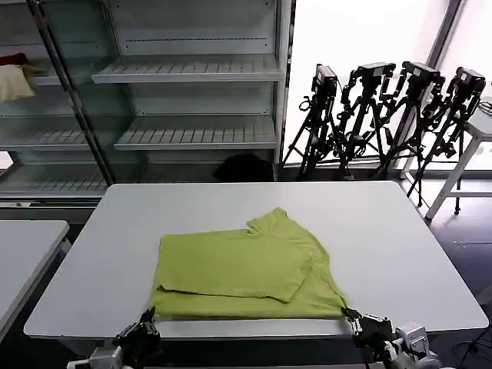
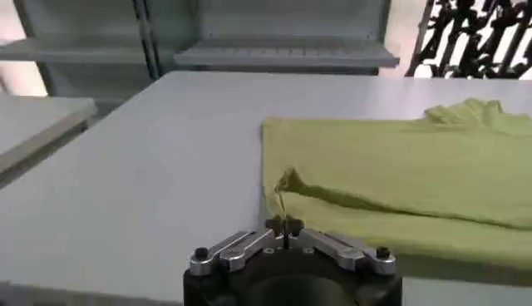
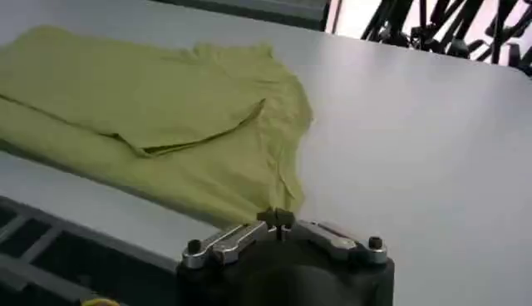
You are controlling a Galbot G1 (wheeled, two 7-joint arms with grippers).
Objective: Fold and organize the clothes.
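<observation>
The clothes are one lime yellow-green T-shirt [image 1: 238, 269], lying partly folded on the white table [image 1: 384, 231]. A layer is doubled over its middle and a sleeve points toward the far side. At the shirt's near-left corner my left gripper [image 1: 148, 315] is shut, and in the left wrist view a pulled-up tip of fabric [image 2: 285, 187] runs into its closed jaws [image 2: 283, 223]. My right gripper [image 1: 350, 314] is shut at the near-right corner. In the right wrist view the T-shirt [image 3: 150, 108] narrows to a corner that ends in that gripper's closed tips [image 3: 276, 218].
Both grippers hang at the table's near edge. A second table [image 1: 23, 246] stands to the left. Metal shelves [image 1: 192, 69] line the back, with a cream cloth bundle [image 1: 14, 81] on one. Camera tripods [image 1: 384, 115] stand at the back right.
</observation>
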